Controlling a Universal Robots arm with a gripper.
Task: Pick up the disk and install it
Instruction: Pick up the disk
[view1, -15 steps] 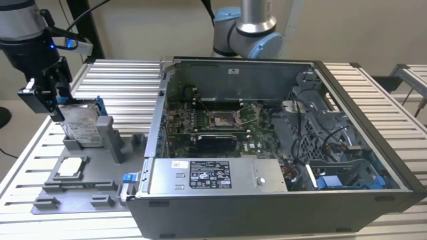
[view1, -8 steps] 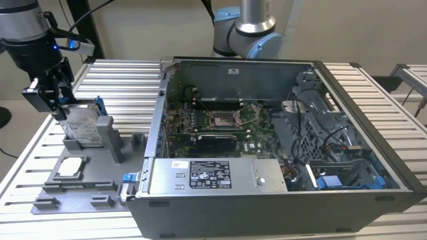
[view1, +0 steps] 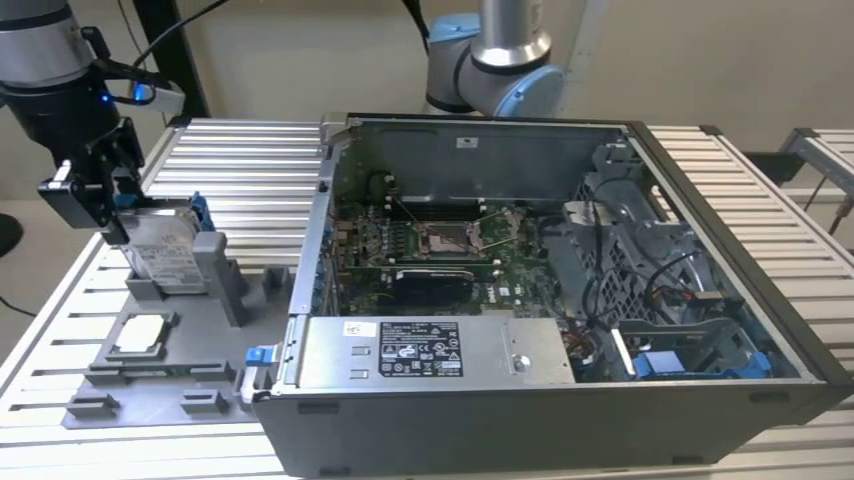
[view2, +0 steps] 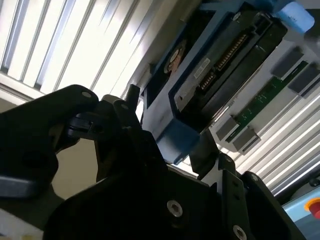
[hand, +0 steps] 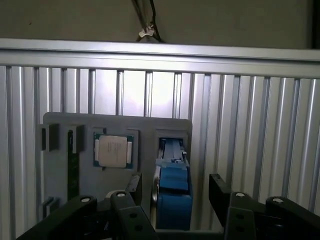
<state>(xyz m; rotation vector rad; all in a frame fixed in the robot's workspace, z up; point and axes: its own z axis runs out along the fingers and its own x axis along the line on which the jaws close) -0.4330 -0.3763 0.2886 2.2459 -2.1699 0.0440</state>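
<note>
Pick-up step in hand: the gripper (hand: 176, 192) straddles the disk (view1: 167, 255), jaws parted, nothing clamped yet. The disk stands upright in the grey holder (view1: 200, 375), beside the open computer case (view1: 801, 340). A clean grasp calls for squared, even closing. Count: 1 disk, 1 chip (view1: 142, 335), 1 case.

**Lighting: even outside, harsh at the wrist**

Exterior view was evenly lit from above; the computer case (view1: 534, 420) interior sat in soft shadow. In the second wrist view the tabletop (view2: 50, 40) slats blew out to white glare and the jaws were backlit near-black. In the first wrist view a glare band crossed the slats beside a dim wall (hand: 225, 20).
</note>
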